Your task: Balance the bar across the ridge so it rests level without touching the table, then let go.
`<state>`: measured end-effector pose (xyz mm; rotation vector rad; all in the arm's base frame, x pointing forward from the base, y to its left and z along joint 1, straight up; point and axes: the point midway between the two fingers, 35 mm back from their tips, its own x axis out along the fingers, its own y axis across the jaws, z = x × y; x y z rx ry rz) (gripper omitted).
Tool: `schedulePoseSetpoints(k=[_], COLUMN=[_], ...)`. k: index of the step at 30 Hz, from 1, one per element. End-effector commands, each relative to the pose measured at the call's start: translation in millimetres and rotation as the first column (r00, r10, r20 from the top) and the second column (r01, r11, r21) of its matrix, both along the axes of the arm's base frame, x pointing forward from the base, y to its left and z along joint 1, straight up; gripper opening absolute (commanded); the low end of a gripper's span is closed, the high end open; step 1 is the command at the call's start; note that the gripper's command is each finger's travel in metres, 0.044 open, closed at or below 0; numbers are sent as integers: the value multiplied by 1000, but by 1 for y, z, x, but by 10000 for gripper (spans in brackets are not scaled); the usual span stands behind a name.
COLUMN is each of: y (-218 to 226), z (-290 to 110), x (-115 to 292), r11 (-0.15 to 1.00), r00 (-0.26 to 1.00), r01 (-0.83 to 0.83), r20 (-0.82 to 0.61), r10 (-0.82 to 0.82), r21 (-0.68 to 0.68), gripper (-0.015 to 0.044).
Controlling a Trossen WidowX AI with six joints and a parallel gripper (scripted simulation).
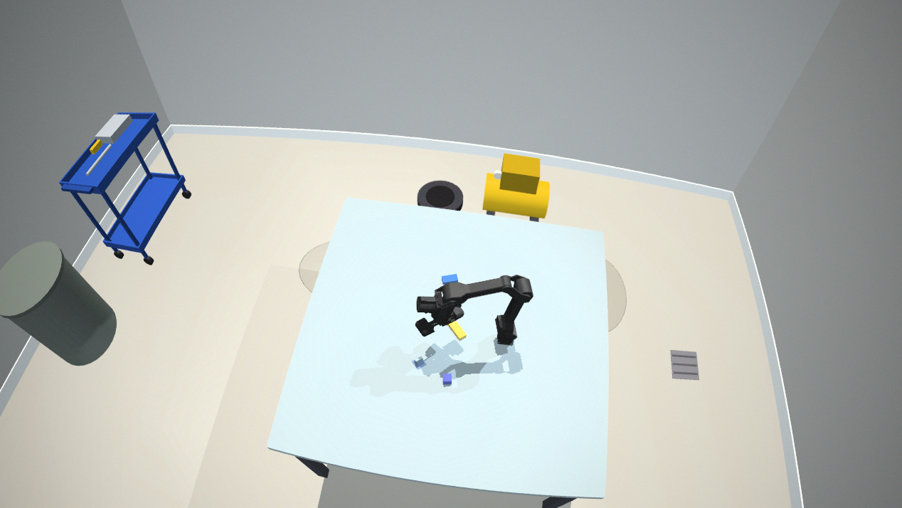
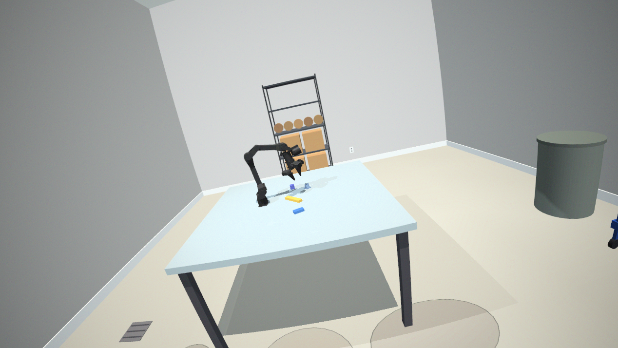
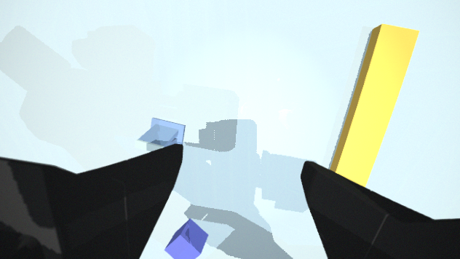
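The yellow bar (image 1: pixel 459 331) (image 2: pixel 294 199) (image 3: pixel 375 105) lies flat on the pale blue table (image 1: pixel 536 410) (image 2: pixel 345 216); in the top view my arm covers part of it. The ridge (image 1: pixel 417 359) (image 2: pixel 306 186) (image 3: pixel 164 132), a small pale blue wedge, stands on the table apart from the bar. My gripper (image 1: pixel 427 326) (image 2: pixel 291 174) (image 3: pixel 243 161) is open and empty. It hangs well above the table, with the bar to the right of its fingers and the ridge at its left fingertip in the wrist view.
A small purple cube (image 1: pixel 447 378) (image 2: pixel 291 186) (image 3: pixel 187 238) sits near the ridge. A blue block (image 1: pixel 449 278) (image 2: pixel 298 210) lies on the far side of the bar. The arm's base (image 1: pixel 504 334) (image 2: pixel 261 201) stands beside the bar.
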<state>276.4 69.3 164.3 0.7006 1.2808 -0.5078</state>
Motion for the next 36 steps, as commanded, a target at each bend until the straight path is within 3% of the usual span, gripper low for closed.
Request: schedulePoseSetpoints(k=[1, 26, 36], y=[-14, -111, -121], z=[-6, -43, -64], x=[-1, -25, -28], r11=[1000, 998, 998], r00=[1000, 982, 978], r01=[3, 38, 43], r20=[-26, -184, -202], r10=[-3, -46, -51], r21=[-11, -45, -42], gripper=[315, 315, 315])
